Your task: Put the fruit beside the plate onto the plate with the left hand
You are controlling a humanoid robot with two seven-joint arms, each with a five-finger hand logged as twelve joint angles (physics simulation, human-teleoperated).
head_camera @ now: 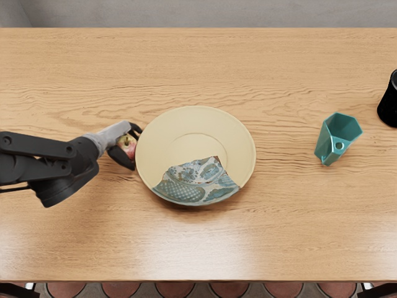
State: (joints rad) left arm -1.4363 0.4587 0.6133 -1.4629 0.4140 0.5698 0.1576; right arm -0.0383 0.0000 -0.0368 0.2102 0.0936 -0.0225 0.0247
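The small round fruit (128, 146), red with a yellow-green patch, sits inside the left hand (116, 143). Its dark fingers (121, 159) are wrapped around it on both sides. Just past the fingertips lies the rim of the cream round plate (186, 121), partly patterned blue. The fruit is beside the plate, not on it. A teal angular cup (337, 138) stands well beyond.

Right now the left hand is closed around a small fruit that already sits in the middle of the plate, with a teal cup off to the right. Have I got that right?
Not quite. The head view shows the left hand closed around the small fruit beside the plate, just off its left rim and not in its middle. The teal cup is indeed off to the right.
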